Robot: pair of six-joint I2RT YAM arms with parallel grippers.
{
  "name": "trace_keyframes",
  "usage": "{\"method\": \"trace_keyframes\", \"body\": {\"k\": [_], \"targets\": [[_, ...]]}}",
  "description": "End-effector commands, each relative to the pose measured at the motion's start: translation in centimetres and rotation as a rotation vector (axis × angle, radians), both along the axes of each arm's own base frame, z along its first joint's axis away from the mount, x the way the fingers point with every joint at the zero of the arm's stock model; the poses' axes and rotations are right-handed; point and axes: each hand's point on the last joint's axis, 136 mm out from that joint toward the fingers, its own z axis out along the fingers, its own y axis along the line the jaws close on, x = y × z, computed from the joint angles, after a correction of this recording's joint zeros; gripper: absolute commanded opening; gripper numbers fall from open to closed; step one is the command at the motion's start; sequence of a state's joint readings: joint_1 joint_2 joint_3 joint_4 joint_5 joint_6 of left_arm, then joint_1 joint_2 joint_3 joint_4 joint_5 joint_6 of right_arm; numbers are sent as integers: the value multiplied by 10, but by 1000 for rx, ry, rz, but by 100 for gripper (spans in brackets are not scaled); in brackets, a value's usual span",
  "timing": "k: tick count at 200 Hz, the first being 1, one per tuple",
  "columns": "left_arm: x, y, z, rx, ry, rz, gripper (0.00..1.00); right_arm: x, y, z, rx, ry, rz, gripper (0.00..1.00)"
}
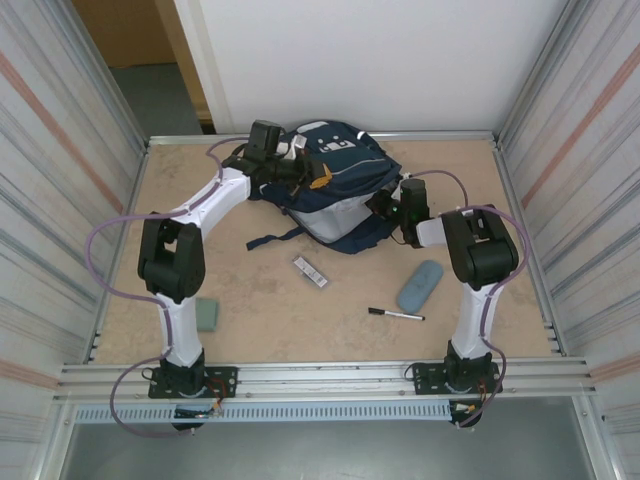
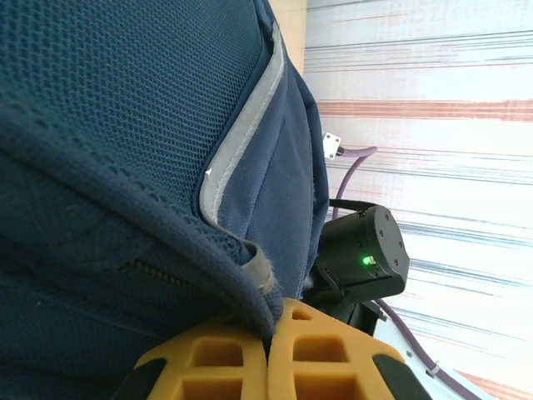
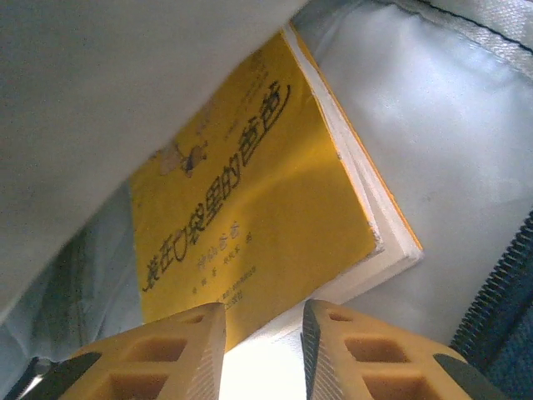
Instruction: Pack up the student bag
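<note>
**A:** Where is the student bag [image 1: 335,190] sitting?

**B:** It is lying at the far middle of the desk [image 1: 250,300], between your two arms. Its dark straps are trailing toward you.

**A:** What are my left fingers [image 2: 208,367] doing?

**B:** They are clenching a rolled edge of the bag's navy fabric. The fold is running down between the two yellow fingers, which are pressing together on it. From above, you are holding the bag at its top left side.

**A:** And my right fingers [image 3: 175,350]?

**B:** They are reaching inside the bag, where pale lining is wrapping around a yellow book [image 3: 250,200] with printed characters on its cover. They are standing a little apart, and the book's lower edge is coming down just above the gap. You are not gripping it.

**A:** What else is lying on the desk?

**B:** A black pen [image 1: 396,315] and a grey-blue case [image 1: 420,286] are lying near your right arm. A small striped white piece [image 1: 310,272] is resting near the middle, and a green block [image 1: 208,315] is sitting beside your left arm.
</note>
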State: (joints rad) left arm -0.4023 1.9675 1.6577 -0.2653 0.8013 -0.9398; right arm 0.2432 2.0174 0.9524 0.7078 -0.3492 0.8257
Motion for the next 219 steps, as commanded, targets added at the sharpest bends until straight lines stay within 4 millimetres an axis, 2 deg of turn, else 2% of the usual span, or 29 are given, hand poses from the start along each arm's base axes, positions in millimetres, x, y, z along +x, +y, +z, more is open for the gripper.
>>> {"method": "trace_keyframes", "body": {"k": [1,31,56,109,142,162,183,196,219], "targets": [[-14,-14,23,-66,-50,-116,0,4,22,16,39,-111,121,28],[-13,-9,17,-59,-83,-181,0,14,29,36,84,-180,168,25],[-13,-3,5,-45,-66,-189,0,28,40,40,53,-184,200,26],[-13,-1,-9,-26,-62,-219,0,48,31,2,59,-89,134,28],[-11,3,-11,3,-68,-250,0,47,25,-16,-33,26,49,25],[-10,5,-11,21,-90,-253,0,44,32,-13,5,54,29,25],[-6,7,-5,8,-91,-245,0,37,21,-24,17,204,-116,22],[-6,7,-7,10,-91,-245,0,35,24,-20,71,230,-155,22],[-2,10,-9,11,-90,-228,0,28,32,-13,140,261,-187,33]]}}
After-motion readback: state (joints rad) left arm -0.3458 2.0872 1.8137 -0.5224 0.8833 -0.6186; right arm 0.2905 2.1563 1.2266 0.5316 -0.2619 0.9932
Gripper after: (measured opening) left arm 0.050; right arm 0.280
